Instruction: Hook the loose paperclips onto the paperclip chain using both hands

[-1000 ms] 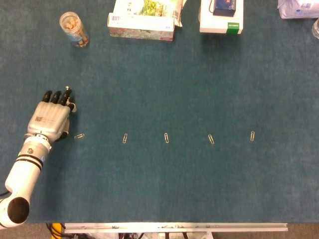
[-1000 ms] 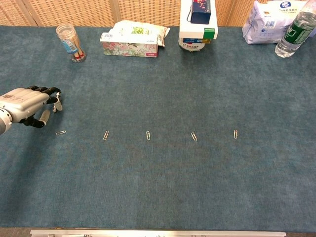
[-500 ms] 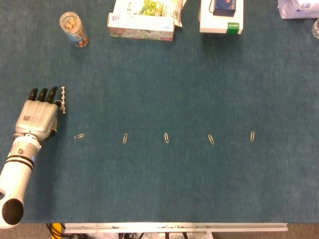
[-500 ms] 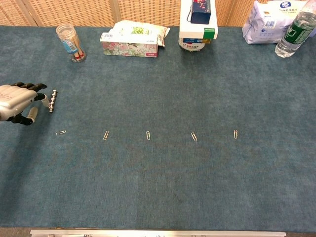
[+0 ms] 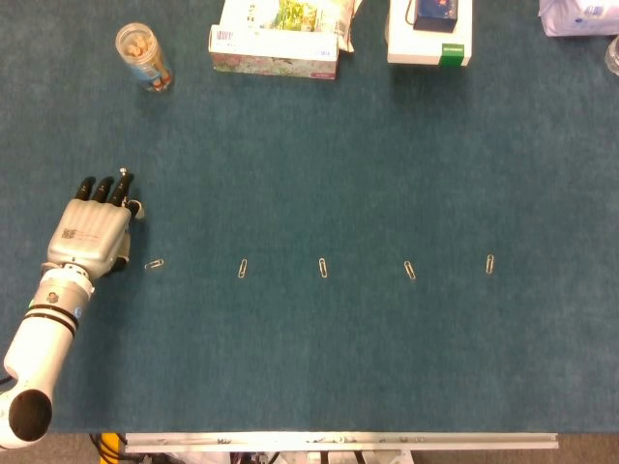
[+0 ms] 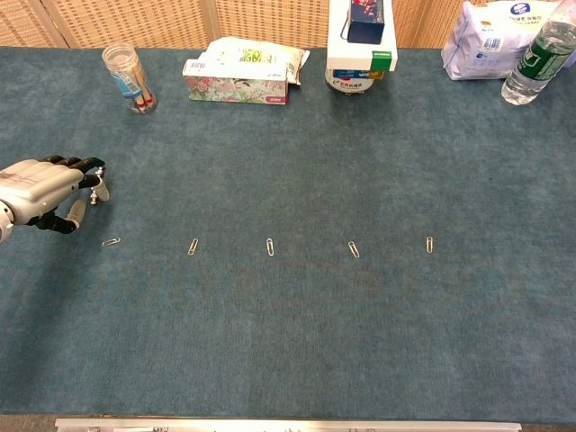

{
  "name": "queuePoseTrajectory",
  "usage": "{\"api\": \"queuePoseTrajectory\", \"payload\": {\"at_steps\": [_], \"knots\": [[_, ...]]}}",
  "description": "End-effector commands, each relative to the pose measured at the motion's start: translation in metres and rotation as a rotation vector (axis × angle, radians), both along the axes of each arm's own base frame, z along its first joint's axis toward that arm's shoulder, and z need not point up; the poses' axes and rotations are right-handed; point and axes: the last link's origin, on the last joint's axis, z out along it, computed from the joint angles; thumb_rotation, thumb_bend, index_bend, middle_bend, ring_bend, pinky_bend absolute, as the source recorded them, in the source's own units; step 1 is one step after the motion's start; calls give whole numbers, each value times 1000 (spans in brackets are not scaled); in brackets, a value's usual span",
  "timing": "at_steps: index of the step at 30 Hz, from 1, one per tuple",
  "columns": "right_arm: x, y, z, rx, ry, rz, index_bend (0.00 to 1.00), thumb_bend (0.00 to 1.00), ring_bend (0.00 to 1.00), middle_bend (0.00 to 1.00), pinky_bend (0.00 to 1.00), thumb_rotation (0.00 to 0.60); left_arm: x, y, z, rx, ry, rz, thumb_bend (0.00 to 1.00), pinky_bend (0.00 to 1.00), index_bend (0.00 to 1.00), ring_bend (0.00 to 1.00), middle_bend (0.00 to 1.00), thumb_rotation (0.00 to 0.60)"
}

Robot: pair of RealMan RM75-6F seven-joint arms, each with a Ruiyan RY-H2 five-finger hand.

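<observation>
Five loose paperclips lie in an evenly spaced row across the middle of the blue tabletop (image 5: 387, 174), from the leftmost paperclip (image 5: 154, 264) to the rightmost paperclip (image 5: 490, 263), probably laid out apart so that each can be picked up singly. At the left edge of the frame the left hand (image 5: 95, 230) hovers low, just up and left of that first clip, its dark fingertips (image 5: 103, 188) pointing toward the top of the frame. Something small and silvery sits at the fingertips, which may be the paperclip chain (image 5: 129, 198), but it is too small and too covered to name with certainty, so whether the hand holds it or merely rests by it cannot be told. The chest view shows the fingers curled downward from the side, with a pale piece (image 6: 101, 189) hanging just below them, a detail the head view flattens; the head view, in turn, shows the forearm. The right hand appears in neither view. A jar (image 5: 143, 57), a tissue box (image 5: 276, 39) and a white box (image 5: 430, 34) stand along the top, well away from the work.
</observation>
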Motion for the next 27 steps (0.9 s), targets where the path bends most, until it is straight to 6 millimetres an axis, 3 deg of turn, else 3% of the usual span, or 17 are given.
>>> {"api": "queuePoseTrajectory", "payload": {"at_steps": [1,7,20,27], "knots": [[0,0,0,0,0,0,429,614,370,421,438,600,-1,2,-3,-2,14,-6,718,1,254,0,0,600],[0,0,1,-4,-2,1,429,614,370,421,438,600,-6,3,-5,1,29,10,718,1,254,0,0,600],[0,0,-1,5,-1,-1,429,613,370,421,438,600,-17,7,12,55,84,30,718,1,244,0,0,600],[0,0,0,1,-2,1,429,614,370,421,438,600,-9,3,9,32,34,32,717,1,243,0,0,600]]}}
